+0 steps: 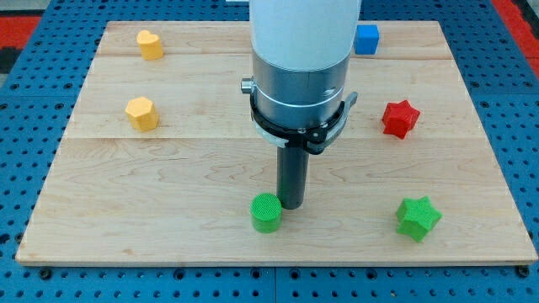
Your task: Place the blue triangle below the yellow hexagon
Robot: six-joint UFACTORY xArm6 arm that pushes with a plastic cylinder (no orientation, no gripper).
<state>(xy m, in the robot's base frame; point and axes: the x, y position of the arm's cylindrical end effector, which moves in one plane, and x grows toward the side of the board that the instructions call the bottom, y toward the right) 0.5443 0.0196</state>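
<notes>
Green blocks sit nearest the camera: a green cylinder [267, 212] at the bottom centre of the wooden board [168, 219] and a green star [418, 218] toward the view's bottom right. The rod is seen standing upright — my tip [291, 207] is planted just beside the green cylinder, on its right, seemingly touching or nearly so. No jaws exist on this rig, so nothing is clamped or held; only pushing is possible.

A red star [400, 119] lies at the view's right, well apart from the tip. Two yellow blocks are found at the view's left: one yellow block [150, 44] near the top edge, and a yellow hexagon [142, 113] below it. Which of the two is meant cannot be settled with certainty. A blue block [366, 39] rests at the top edge, partly hidden by the arm's body; its shape is a cube, not a triangle, and no other blue piece is seen.

The task is judged barely begun — no blue block is seen near either yellow one. The tip would next need to be carried round behind the blue triangle, likely hidden by the arm, to its right, and a long push leftward and downward made
</notes>
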